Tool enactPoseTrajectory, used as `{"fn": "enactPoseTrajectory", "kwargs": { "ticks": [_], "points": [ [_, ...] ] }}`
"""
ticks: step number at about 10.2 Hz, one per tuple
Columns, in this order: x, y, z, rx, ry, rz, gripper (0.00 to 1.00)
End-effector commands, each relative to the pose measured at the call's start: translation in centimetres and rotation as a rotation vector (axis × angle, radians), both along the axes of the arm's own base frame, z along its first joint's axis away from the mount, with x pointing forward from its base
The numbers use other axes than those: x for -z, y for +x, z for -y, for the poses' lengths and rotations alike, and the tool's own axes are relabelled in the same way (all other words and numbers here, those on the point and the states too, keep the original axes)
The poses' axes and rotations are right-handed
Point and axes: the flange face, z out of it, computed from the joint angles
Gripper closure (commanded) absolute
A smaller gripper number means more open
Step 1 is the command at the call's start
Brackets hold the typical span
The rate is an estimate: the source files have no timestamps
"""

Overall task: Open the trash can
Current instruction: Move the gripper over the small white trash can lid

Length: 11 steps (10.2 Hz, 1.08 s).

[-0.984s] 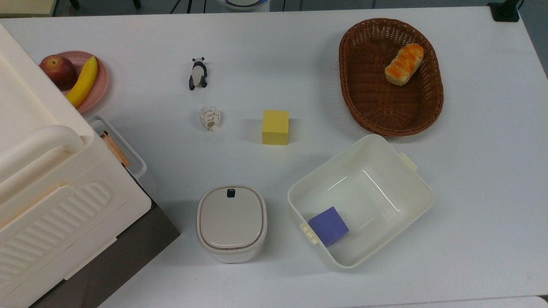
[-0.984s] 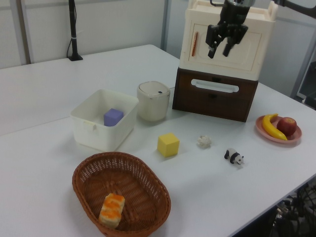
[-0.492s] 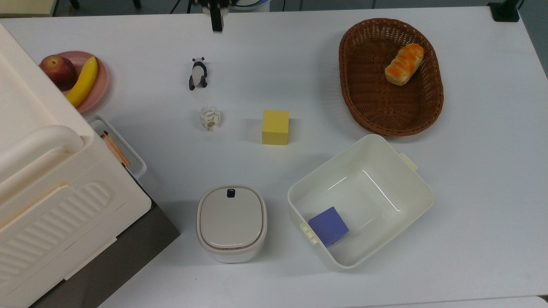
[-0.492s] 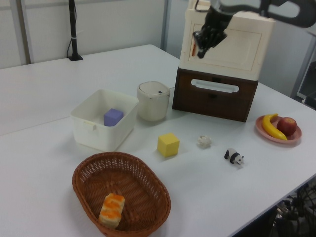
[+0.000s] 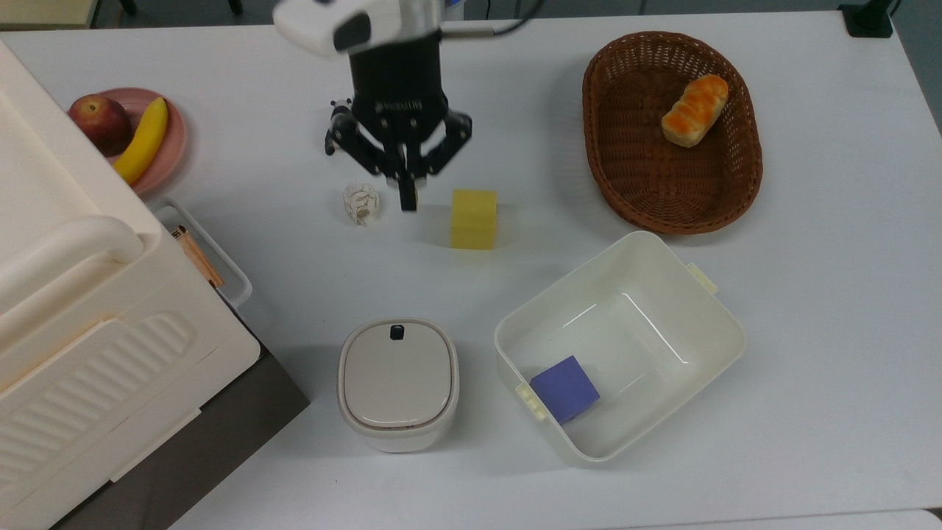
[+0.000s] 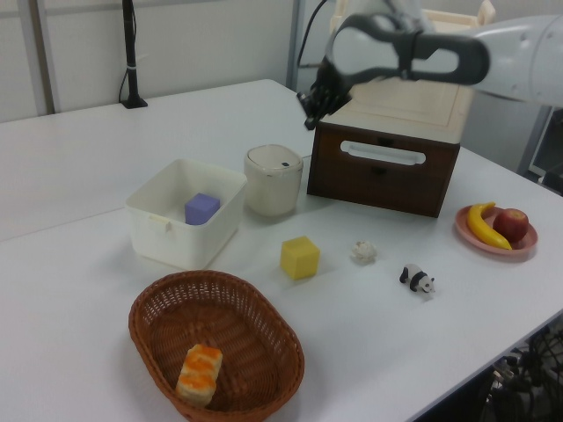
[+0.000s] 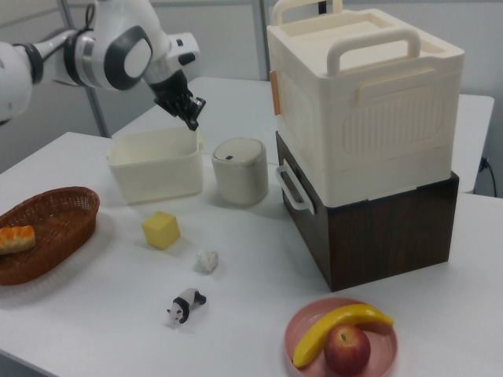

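The trash can (image 5: 397, 375) is a small cream bin with a beige-grey lid lying closed and a dark button (image 5: 397, 332) at the lid's far edge. It stands between the brown drawer box and the white tub, also seen in the left view (image 6: 273, 180) and the right view (image 7: 240, 170). My gripper (image 5: 407, 197) hangs in the air well short of it, its fingertips pressed together into one dark tip with nothing held. In the left view my gripper (image 6: 310, 119) is above the can and to its right. In the right view my gripper (image 7: 192, 118) is up and to the can's left.
A white tub (image 5: 706, 324) with a purple block (image 5: 565, 388) sits beside the can. A yellow block (image 5: 474, 218), paper ball (image 5: 360, 202), toy panda (image 6: 417, 280), bread basket (image 5: 611, 162) and fruit plate (image 5: 173, 140) lie around. The big cream box (image 5: 66, 316) tops a brown drawer unit (image 6: 378, 176).
The arm has swung in from the top view's upper edge toward the table's middle. In the left view the gripper dropped and moved left toward the can. The lid stays closed.
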Motion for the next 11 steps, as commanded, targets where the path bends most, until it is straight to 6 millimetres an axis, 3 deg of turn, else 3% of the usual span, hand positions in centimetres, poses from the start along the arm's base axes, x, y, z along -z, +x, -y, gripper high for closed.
{"fn": "enactPoseTrajectory", "kwargs": {
  "ticks": [1, 11],
  "points": [
    [2.6, 2.2, -0.6, -0.028, -0.038, 0.025, 1.00],
    [8.4, 6.9, 1.1, -0.061, -0.163, 0.101, 1.00]
  ]
}}
